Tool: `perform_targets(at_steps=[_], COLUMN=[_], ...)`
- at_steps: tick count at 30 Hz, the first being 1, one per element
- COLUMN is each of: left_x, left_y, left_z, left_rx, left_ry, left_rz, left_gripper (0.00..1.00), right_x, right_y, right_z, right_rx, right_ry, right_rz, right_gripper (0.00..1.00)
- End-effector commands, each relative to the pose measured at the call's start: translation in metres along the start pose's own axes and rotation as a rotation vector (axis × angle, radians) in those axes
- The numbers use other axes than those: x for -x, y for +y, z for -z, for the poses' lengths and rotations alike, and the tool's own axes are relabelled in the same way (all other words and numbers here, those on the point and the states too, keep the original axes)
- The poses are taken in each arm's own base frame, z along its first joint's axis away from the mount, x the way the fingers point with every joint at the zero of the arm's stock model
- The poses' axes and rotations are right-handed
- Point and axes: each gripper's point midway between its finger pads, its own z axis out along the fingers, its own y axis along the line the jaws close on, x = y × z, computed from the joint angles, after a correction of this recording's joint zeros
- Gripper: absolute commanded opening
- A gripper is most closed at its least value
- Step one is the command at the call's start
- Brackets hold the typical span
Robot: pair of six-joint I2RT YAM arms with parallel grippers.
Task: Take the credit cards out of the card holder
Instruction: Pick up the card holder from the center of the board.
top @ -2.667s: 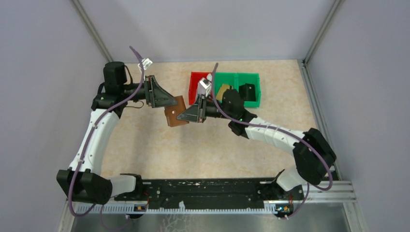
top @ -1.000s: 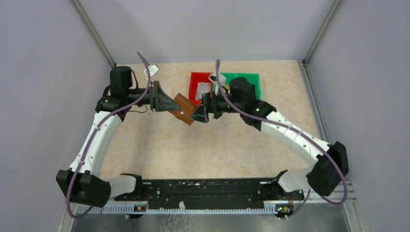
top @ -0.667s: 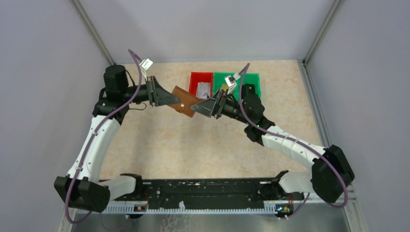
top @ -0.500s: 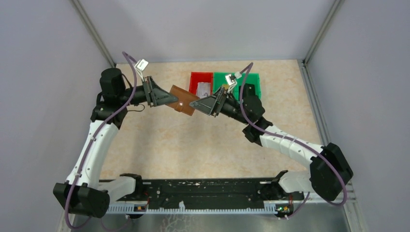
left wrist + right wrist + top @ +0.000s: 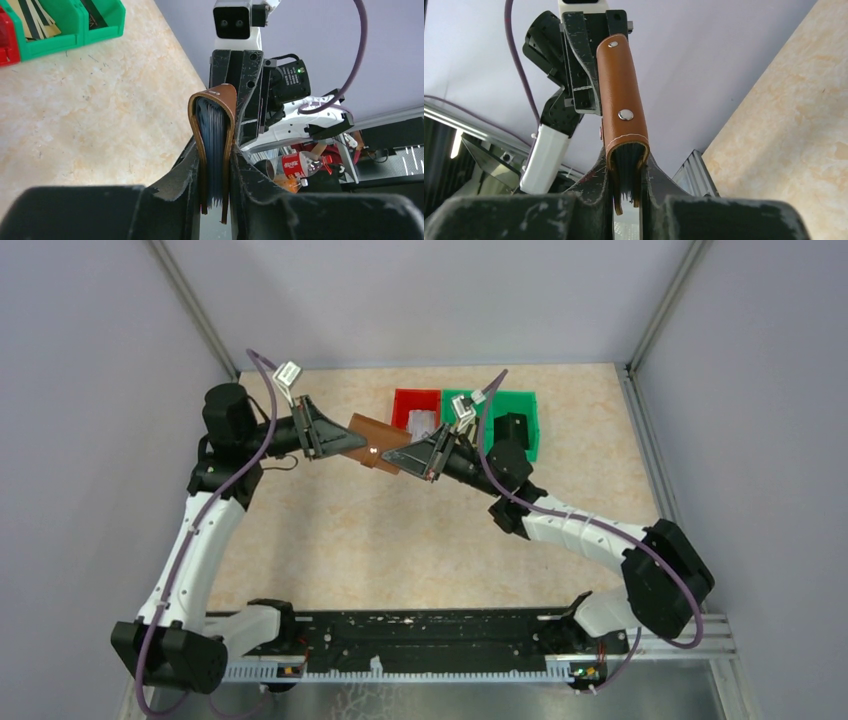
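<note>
The brown leather card holder (image 5: 368, 432) hangs in the air between both arms, left of the bins. My left gripper (image 5: 345, 442) is shut on its left end and my right gripper (image 5: 395, 455) on its right end. In the left wrist view the card holder (image 5: 227, 100) stands edge-on between the fingers of the left gripper (image 5: 215, 150), with blue-grey credit cards (image 5: 215, 130) packed inside. In the right wrist view the right gripper (image 5: 626, 165) presses both sides of the card holder (image 5: 621, 85), whose snap tab faces the camera; dark edges of the credit cards (image 5: 626, 172) show inside the fold.
A red bin (image 5: 405, 402) and a green bin (image 5: 522, 408) stand side by side at the back of the table. The green bin (image 5: 60, 35) has tan cards (image 5: 30, 22) lying in it. Grey walls close in the left, right and back.
My left gripper has gone from wide open to shut on the holder's left end. The right arm has risen a little toward the back.
</note>
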Motion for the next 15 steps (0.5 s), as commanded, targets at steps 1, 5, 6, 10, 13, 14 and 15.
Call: perform_targets(at_steps=[1, 5, 6, 10, 13, 14, 15], left_x=[-0.007, -0.013, -0.015, -0.033, -0.049, -0.053, -0.056], left_y=[-0.008, 0.007, 0.009, 0.006, 0.001, 0.000, -0.001], left_z=[0.007, 0.011, 0.013, 0.018, 0.022, 0.024, 0.025], left_rx=[-0.027, 0.002, -0.001, -0.086, -0.168, -0.183, -0.192], left_ry=[0.052, 0.138, 0.161, 0.242, 0.275, 0.282, 0.286], left_rz=[-0.173, -0.416, -0.459, -0.547, -0.534, -0.531, -0.536], left_gripper=[0.39, 0.72, 0.75, 0.77, 0.74, 0.73, 0.71], right_x=[0.025, 0.013, 0.009, -0.015, -0.027, -0.029, -0.032], right_y=[0.050, 0.034, 0.031, 0.014, 0.014, 0.014, 0.015], right_z=[0.000, 0.010, 0.013, 0.030, 0.037, 0.038, 0.039], right_rx=[0.093, -0.059, -0.086, -0.144, -0.116, -0.114, -0.110], right_ry=[-0.024, 0.183, 0.246, 0.487, 0.602, 0.628, 0.655], right_rz=[0.136, 0.335, 0.385, 0.466, 0.489, 0.501, 0.517], right_gripper=[0.00, 0.00, 0.00, 0.00, 0.00, 0.00, 0.00])
